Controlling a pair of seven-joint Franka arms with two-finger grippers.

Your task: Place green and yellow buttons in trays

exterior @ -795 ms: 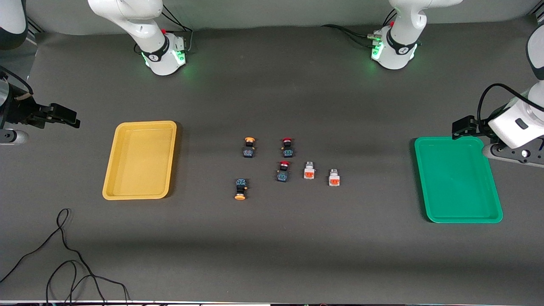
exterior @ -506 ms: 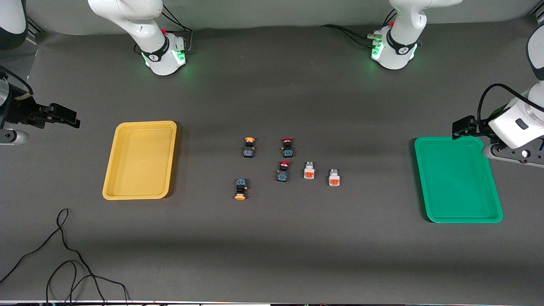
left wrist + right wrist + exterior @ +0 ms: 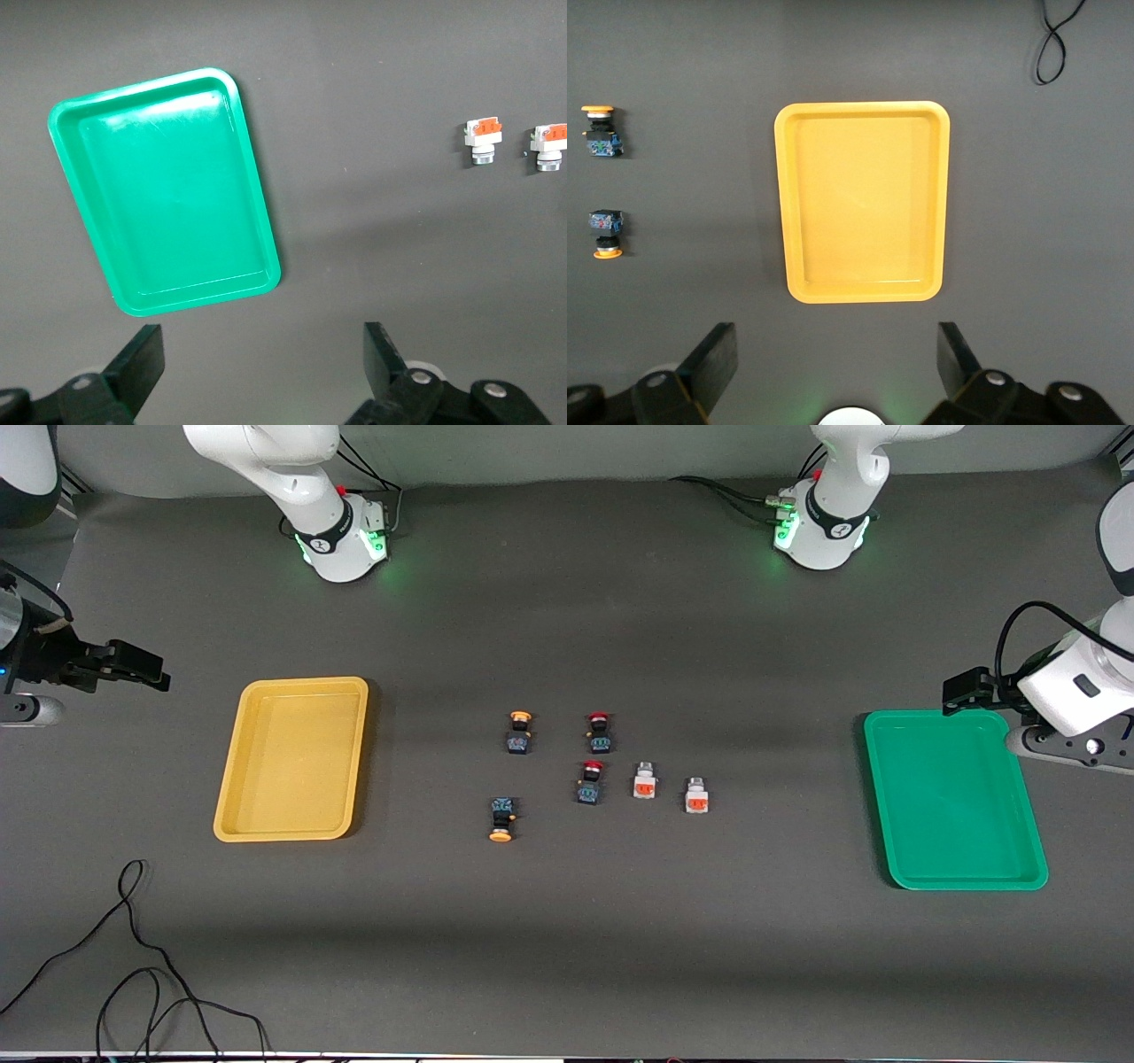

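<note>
Both grippers are released and empty: the left gripper (image 3: pixel 961 688), at the green tray (image 3: pixel 955 872), is nearer the two white-grey buttons (image 3: pixel 644 781); the right gripper (image 3: pixel 142 669), beside the yellow tray (image 3: pixel 232 779), is nearer the yellow-capped buttons (image 3: pixel 519 731).

Both arms' upper links run off the front view's edges; black cable (image 3: pixel 133 957) cut off too

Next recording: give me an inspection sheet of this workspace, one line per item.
Surface: dark grey table, flat.
Job's things: yellow tray and green tray hold nothing; two yellow-capped buttons and two white buttons lie mid-table, between the trays.
Clutter: two red-capped buttons among them.
Grippers: left claw open above the green tray's end; right claw open beside the yellow tray.
Cables: loose black cable near the front camera.
Surroundings: pale grey wall behind the table.
</note>
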